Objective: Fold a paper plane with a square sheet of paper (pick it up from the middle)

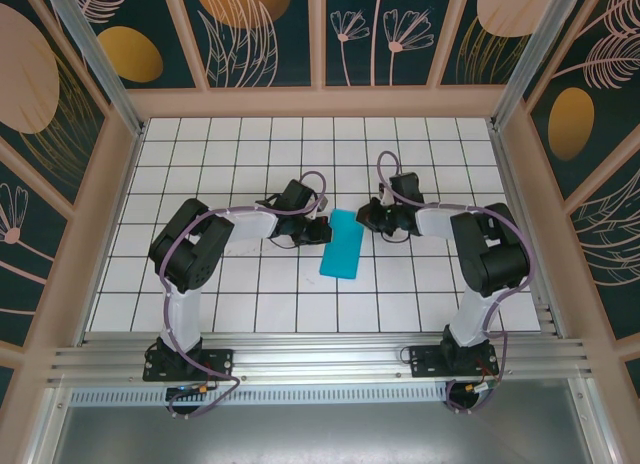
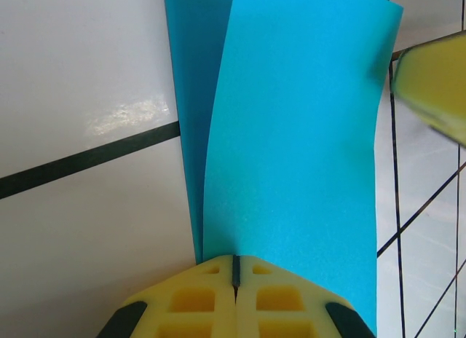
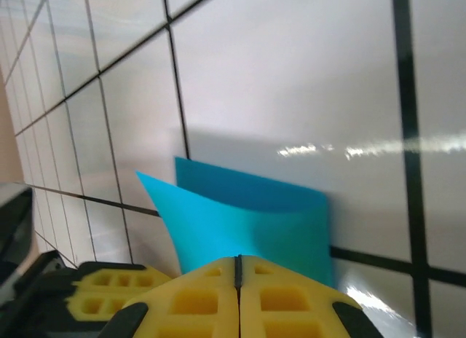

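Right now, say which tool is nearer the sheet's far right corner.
Right: the right tool is at that corner; the left tool is across the sheet at its left edge.

Bright, even light, glare streaks on the glossy table point(image 3: 291, 61), soft shadows, wrist views blurred close up.

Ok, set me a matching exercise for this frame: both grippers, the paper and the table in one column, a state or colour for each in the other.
Things:
1. left gripper
2. right gripper
3. square sheet of paper
4. table

Descriptions:
A. white with black grid lines
B. teal, folded over on itself
C. shut, at the paper's left edge in the top view
D. shut, at the paper's right edge in the top view

Pairs: 1-C, 2-D, 3-B, 4-A
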### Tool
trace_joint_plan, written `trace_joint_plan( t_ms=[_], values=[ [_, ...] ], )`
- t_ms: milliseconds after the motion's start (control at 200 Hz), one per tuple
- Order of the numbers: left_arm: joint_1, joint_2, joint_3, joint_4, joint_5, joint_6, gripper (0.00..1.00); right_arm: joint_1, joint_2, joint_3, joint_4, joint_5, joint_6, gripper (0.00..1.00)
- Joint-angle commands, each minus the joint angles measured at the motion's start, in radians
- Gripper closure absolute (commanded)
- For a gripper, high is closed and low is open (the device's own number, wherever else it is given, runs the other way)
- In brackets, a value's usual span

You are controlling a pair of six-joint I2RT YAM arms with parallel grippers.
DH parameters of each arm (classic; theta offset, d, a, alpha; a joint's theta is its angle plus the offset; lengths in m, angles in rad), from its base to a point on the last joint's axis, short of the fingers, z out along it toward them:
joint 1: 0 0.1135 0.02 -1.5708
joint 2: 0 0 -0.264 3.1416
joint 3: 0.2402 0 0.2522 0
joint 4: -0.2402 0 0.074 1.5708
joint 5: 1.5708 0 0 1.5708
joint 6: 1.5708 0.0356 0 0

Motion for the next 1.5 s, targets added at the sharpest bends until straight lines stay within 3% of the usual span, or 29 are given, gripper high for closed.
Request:
trace_joint_plan(
  t_ms=[0,215,480,686,886,1051,1291,1496],
  values=[
    [-0.007,0.076,-0.024,-0.103,-0.066,0.027,1.00,-0.005,0.055,0.027,-0.036,0.034,-0.025,0.92],
    [-0.008,0.073,-0.024,-0.101,-0.066,0.026,1.00,-0.011,0.118,0.030,-0.035,0.049,-0.011,0.93],
    [-0.009,0.074,-0.026,-0.104,-0.069,0.027,1.00,-0.026,0.053,0.094,-0.085,0.037,-0.029,0.92],
    [-0.008,0.076,-0.023,-0.104,-0.066,0.026,1.00,-0.048,0.100,0.101,-0.073,0.008,-0.033,0.92],
    [-0.007,0.076,-0.021,-0.104,-0.063,0.026,1.00,-0.047,0.163,0.095,-0.087,0.037,-0.024,0.93],
    [-0.008,0.074,-0.021,-0.107,-0.064,0.028,1.00,-0.044,0.131,0.114,-0.136,0.090,-0.022,0.93],
    [-0.008,0.072,-0.026,-0.109,-0.069,0.027,1.00,-0.044,0.027,0.150,-0.134,0.024,-0.029,0.92],
    [-0.007,0.073,-0.024,-0.109,-0.069,0.028,1.00,-0.041,0.074,0.140,-0.093,-0.019,-0.009,0.92]
  ],
)
